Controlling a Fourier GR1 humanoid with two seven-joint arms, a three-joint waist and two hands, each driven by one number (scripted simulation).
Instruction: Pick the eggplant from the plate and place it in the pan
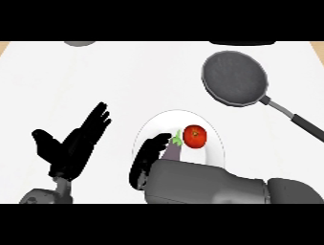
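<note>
Right hand (147,160) sat just left of eggplant (173,151), grip unclear; eggplant's long axis ran away from robot, stem far; left hand (72,143) open, farther off.

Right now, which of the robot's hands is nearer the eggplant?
Right. The right hand is over the plate, just left of the eggplant. The left hand rests open farther left, off the plate.

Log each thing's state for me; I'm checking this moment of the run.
Plate: holding two things.
Eggplant: on the plate.
Tomato: on the plate, next to the eggplant.
Pan: empty.
Left hand: open, resting at left.
Right hand: at the eggplant, grip unclear.
</note>
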